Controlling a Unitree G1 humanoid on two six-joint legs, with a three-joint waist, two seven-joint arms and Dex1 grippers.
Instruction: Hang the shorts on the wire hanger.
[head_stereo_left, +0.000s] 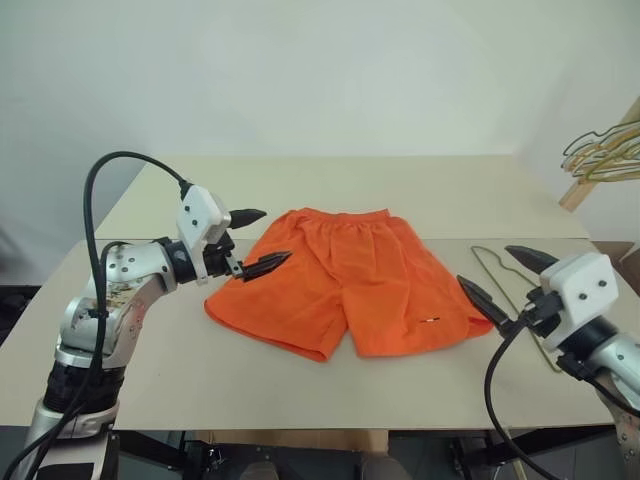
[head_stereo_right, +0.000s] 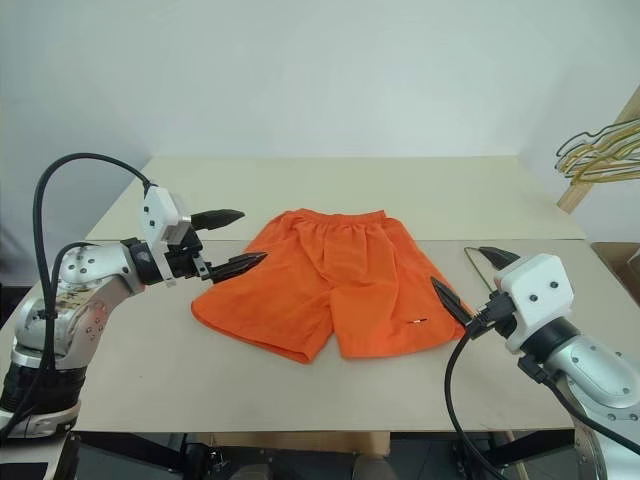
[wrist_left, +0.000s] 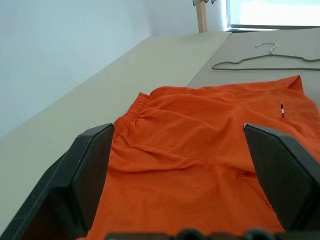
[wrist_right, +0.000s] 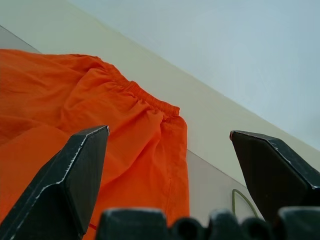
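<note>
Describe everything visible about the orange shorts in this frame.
The bright orange thin-fabric shorts lie spread flat, slightly wrinkled, on the beige table, their gathered elastic waistband toward the far side and both legs toward the robot. A tiny white mark sits near one leg's hem. Neither gripper touches them.

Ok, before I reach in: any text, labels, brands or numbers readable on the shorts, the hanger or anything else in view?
No readable text anywhere.
shorts: a tiny white mark with a red tip near one leg hem, too small to read as any word or logo.
wire hanger: bare wire, no label.
table: plain, no markings.
bunched hangers at the far right: no tags visible.
</note>
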